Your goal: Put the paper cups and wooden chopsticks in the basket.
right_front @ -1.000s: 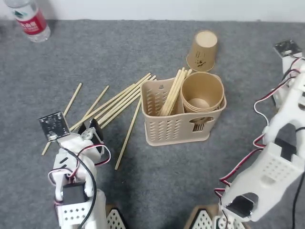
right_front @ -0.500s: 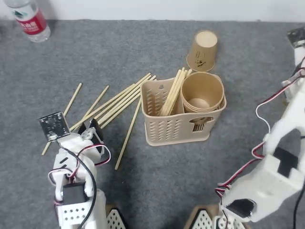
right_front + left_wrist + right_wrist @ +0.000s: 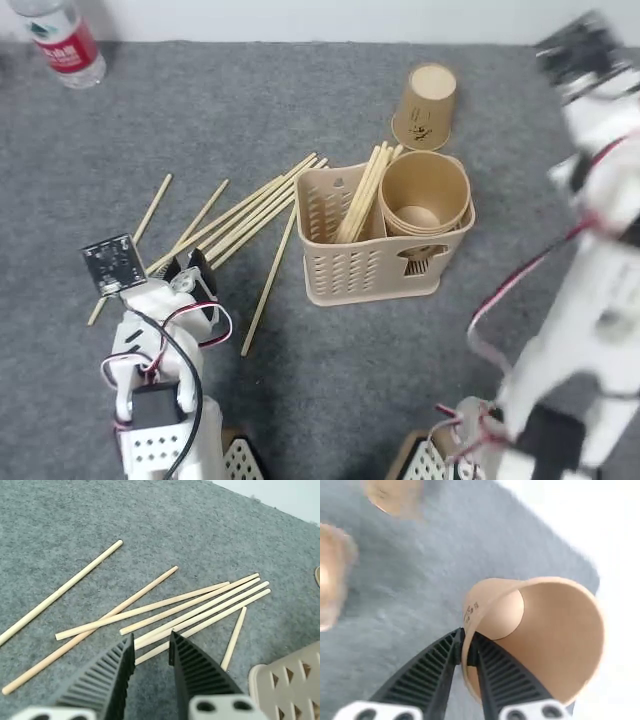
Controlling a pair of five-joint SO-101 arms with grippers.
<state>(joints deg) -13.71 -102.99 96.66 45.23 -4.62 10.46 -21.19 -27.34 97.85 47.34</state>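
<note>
A beige basket [image 3: 370, 265] stands mid-table with nested paper cups [image 3: 425, 190] and several wooden chopsticks [image 3: 365, 190] inside. Another paper cup [image 3: 425, 105] sits upside down just behind it. Several loose chopsticks [image 3: 250, 215] lie fanned on the carpet left of the basket. My left gripper [image 3: 150, 642] hovers over the near ends of those chopsticks [image 3: 200, 607], open by a narrow gap, holding nothing. My right gripper [image 3: 467, 640] is shut on the rim of a paper cup [image 3: 535, 635], lifted over the carpet, the upside-down cup [image 3: 395, 495] farther off.
A plastic bottle [image 3: 62, 40] stands at the far left corner. The right arm [image 3: 590, 300] rises tall along the right edge. One chopstick [image 3: 270, 280] lies alone against the basket's left side. The basket's corner [image 3: 295, 685] shows in the left wrist view.
The right arm has swung up and inward toward the far side of the table, its wrist now higher and blurred. The left arm has not moved.
</note>
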